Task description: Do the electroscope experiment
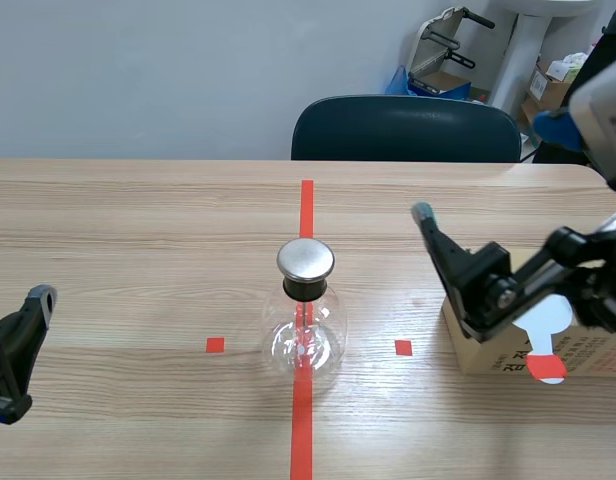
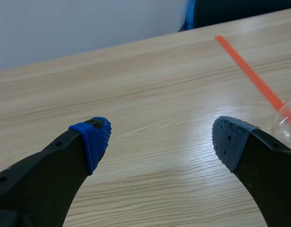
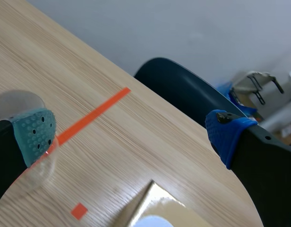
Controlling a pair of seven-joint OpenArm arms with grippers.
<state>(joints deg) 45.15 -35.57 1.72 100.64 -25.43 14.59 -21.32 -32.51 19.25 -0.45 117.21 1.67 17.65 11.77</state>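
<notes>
Left gripper [image 2: 162, 139]: fingers spread, empty; low at table's left, well apart from flask.
Electroscope: clear glass flask with round metal cap [image 1: 304, 320], upright on orange-red centre line [image 1: 306, 205], between the arms.
Right gripper [image 3: 131, 132]: fingers spread, empty, above tan cardboard box [image 1: 488, 355]; flask lies to its left.
Nearer arm: right, judged.

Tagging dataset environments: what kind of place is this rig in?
Likely an office or lab room: wooden table, dark blue chair behind it, cardboard boxes in the far corner.
</notes>
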